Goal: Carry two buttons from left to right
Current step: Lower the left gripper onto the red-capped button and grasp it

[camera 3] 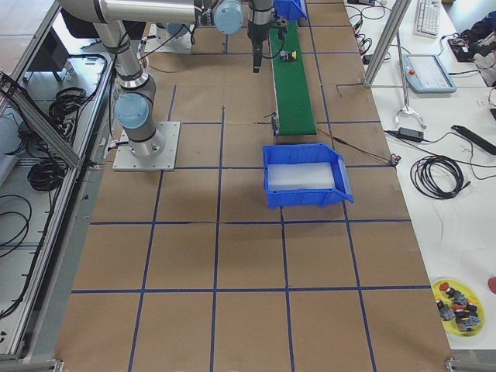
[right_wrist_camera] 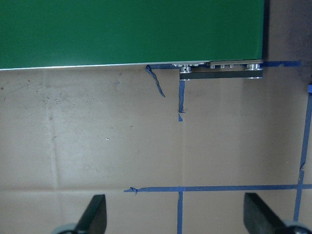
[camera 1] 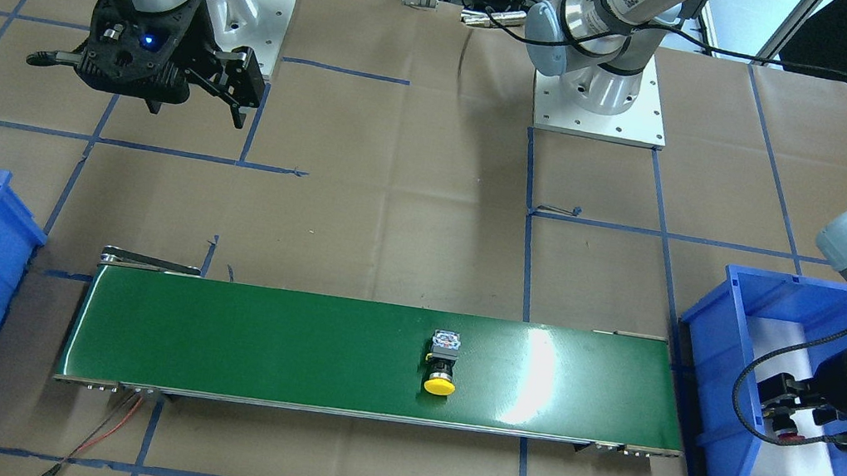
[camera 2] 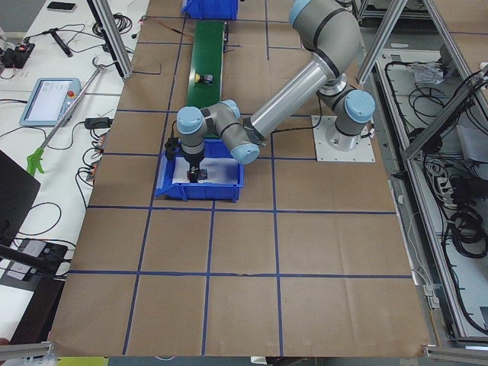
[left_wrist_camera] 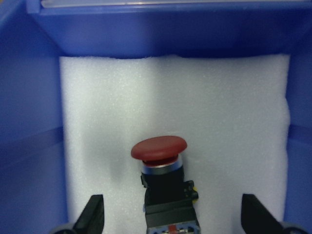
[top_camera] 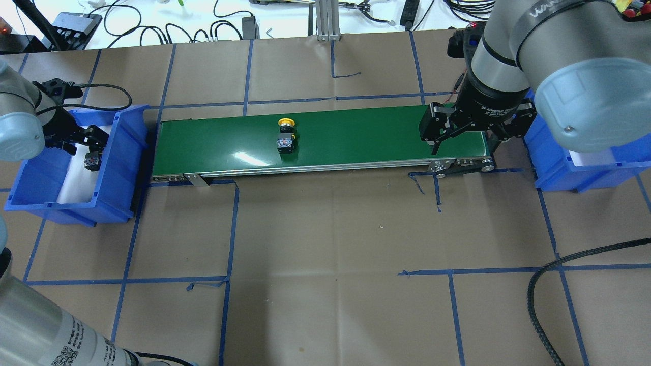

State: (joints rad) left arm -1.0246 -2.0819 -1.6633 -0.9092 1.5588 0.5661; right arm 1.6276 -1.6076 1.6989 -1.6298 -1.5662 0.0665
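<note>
**Glossy conveyor belt point(camera 1: 290, 344), matt tabletop point(camera 1: 409, 219)**

The belt gleams, smooth green with a glare patch, its metal frame point(top_camera: 460, 164) bare and shiny. Beneath it, matt brown paper and blue tape point(camera 1: 168, 150). At the belt's end, a blue plastic bin point(camera 1: 709, 348), grainy white foam point(left_wrist_camera: 195, 97) inside; red button point(left_wrist_camera: 159, 148), cap smooth.

Robotics lab, paper-covered table point(camera 3: 248, 256) gridded with blue tape point(camera 3: 186, 223), teach pendant point(camera 3: 428, 74) and coiled cables point(camera 3: 434, 174) beside the table, aluminium framing point(camera 3: 386, 43) at its edge.
</note>
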